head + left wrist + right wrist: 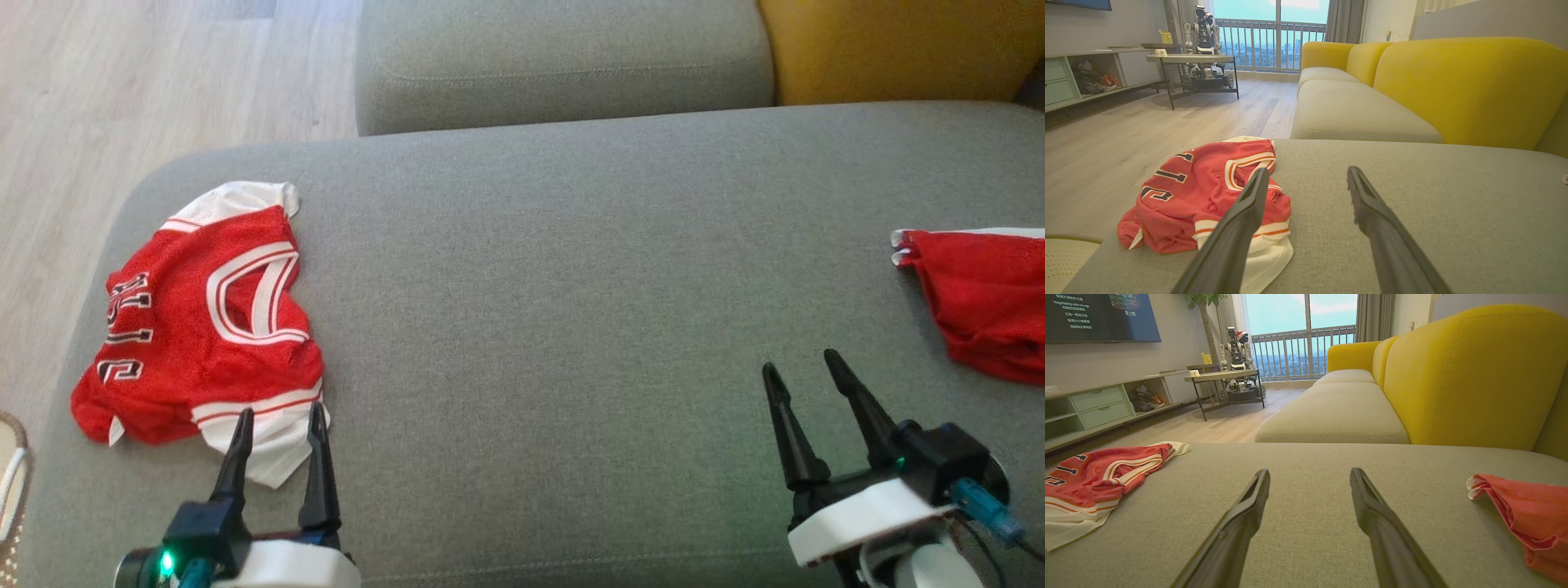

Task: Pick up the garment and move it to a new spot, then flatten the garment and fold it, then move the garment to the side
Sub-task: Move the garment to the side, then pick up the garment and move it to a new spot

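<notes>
- The left end effector (280,410) is hovering low over the grey sofa seat (555,286), its two dark fingers standing spread apart and gripping nothing.
- The red jersey (196,327), with white trim and black lettering, is lying crumpled on the seat just ahead of this end effector and to its left, at the seat's left end.
- In the head view, the left end effector's fingertips are overlapping the jersey's white hem; whether they are touching the cloth I cannot tell.
- In the left wrist view, the left finger (1241,220) is crossing in front of the jersey's striped edge, while the right finger is pointing over bare grey fabric.
- The right end effector (798,359) is hanging over bare seat, well apart from the jersey, with its fingers also spread wide and empty.
- A second red garment (988,302) with a white edge is lying bunched on the seat ahead of the right end effector and to its right, near but not touching it.
- Beyond both end effectors, another grey seat cushion (563,65) is adjoining the seat, with a yellow backrest (898,41) rising to its right.
- A pale wooden floor (122,82) is showing to the left of the left end effector, past the jersey.
- The rim of a woven basket (12,474) is showing further left of the left end effector, beside the seat's edge.
- Far ahead in the right wrist view, another robot (1236,343) is standing by a side table (1220,375) near the balcony window.
</notes>
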